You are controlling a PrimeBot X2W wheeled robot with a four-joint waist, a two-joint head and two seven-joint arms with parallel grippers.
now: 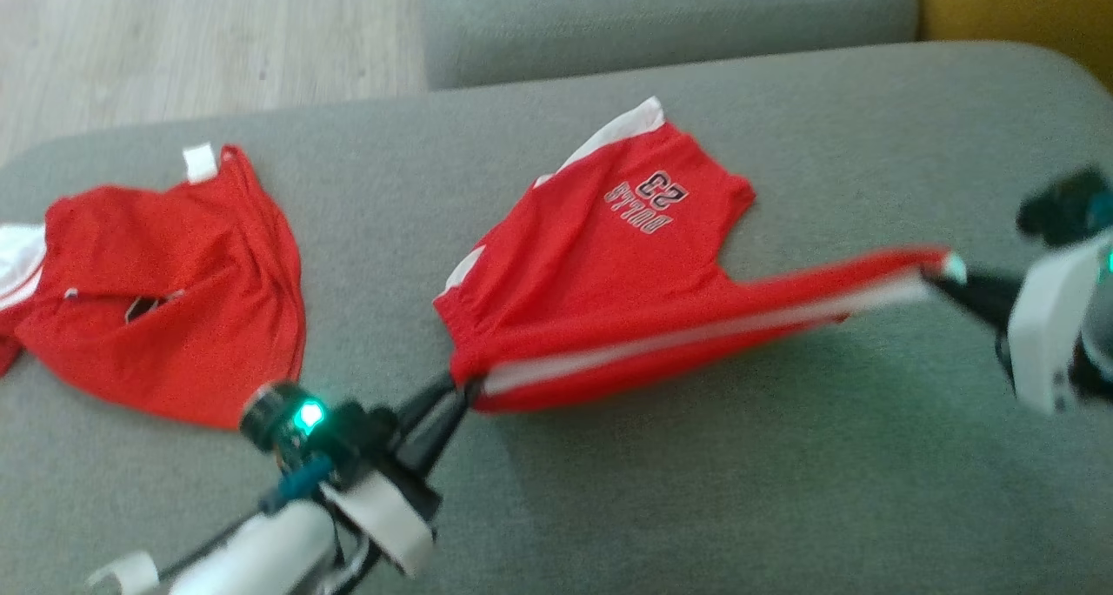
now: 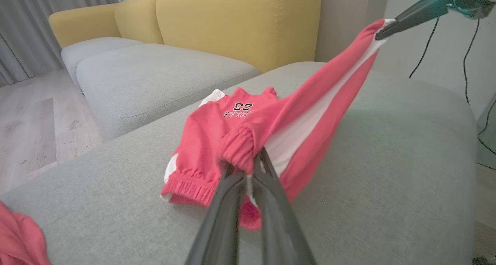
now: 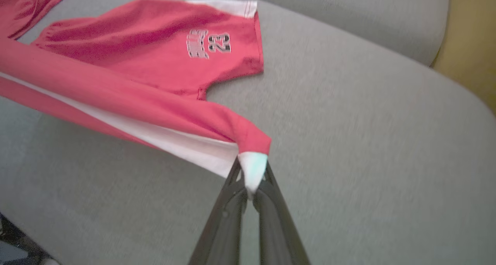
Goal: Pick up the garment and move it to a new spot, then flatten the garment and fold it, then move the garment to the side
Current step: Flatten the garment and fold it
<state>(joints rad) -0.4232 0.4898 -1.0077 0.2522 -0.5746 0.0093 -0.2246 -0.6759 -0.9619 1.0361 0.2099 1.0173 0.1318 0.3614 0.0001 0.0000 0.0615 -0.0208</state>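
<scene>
Head view: left claw (image 1: pixel 465 388) and right claw (image 1: pixel 936 275) pinch red shorts (image 1: pixel 609 264) stretched between them.

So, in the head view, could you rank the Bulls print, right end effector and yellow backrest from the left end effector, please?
1. Bulls print, up-right on the shorts.
2. Right end effector, far right, gripping the hem.
3. Yellow backrest, top right corner.

The red white-striped shorts (image 1: pixel 609 256), printed "BULLS 23", lie half on the grey cushion (image 1: pixel 783 491). I hold their near edge taut and raised.
</scene>
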